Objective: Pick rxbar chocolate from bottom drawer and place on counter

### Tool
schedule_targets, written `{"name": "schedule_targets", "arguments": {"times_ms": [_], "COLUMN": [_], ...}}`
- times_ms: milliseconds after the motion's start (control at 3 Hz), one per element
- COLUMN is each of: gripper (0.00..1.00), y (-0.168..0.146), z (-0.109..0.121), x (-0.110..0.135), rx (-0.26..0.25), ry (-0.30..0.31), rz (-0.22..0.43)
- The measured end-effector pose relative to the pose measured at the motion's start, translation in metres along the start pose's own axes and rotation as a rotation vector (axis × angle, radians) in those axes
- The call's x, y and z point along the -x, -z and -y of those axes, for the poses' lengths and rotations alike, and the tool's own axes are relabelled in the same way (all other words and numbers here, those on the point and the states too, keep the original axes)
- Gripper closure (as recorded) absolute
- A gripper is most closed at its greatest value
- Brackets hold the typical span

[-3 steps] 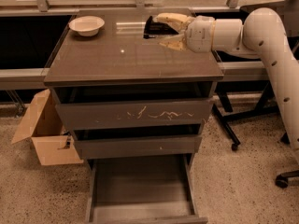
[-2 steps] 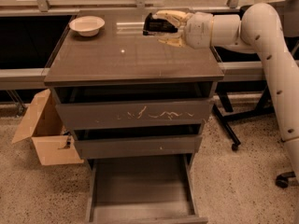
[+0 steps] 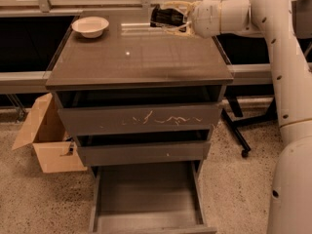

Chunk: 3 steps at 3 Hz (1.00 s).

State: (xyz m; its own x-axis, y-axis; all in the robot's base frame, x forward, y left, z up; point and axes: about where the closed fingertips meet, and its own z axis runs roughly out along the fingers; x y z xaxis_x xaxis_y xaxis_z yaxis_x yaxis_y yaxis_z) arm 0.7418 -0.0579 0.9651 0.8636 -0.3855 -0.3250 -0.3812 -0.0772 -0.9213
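Observation:
The rxbar chocolate, a small black packet, sits between the pale fingers of my gripper at the far right part of the counter. The gripper is shut on the bar, which hangs well above the glossy top. My white arm reaches in from the right. The bottom drawer is pulled out at the foot of the cabinet and looks bare inside.
A white bowl stands at the counter's far left corner. An open cardboard box lies on the floor left of the cabinet. A chair base with casters is on the right. A window ledge runs behind.
The gripper with the bar has moved toward the back of the counter and a little left. The bowl and drawers have not moved.

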Motion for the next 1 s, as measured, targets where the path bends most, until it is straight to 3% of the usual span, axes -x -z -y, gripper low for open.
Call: {"name": "schedule_targets", "arguments": {"times_ms": [1000], "gripper": [1.00], "y": [-0.010], "z": [-0.018], "x": [-0.030], "rx": [0.140], "ry": [-0.198], "rz": [-0.086]}}
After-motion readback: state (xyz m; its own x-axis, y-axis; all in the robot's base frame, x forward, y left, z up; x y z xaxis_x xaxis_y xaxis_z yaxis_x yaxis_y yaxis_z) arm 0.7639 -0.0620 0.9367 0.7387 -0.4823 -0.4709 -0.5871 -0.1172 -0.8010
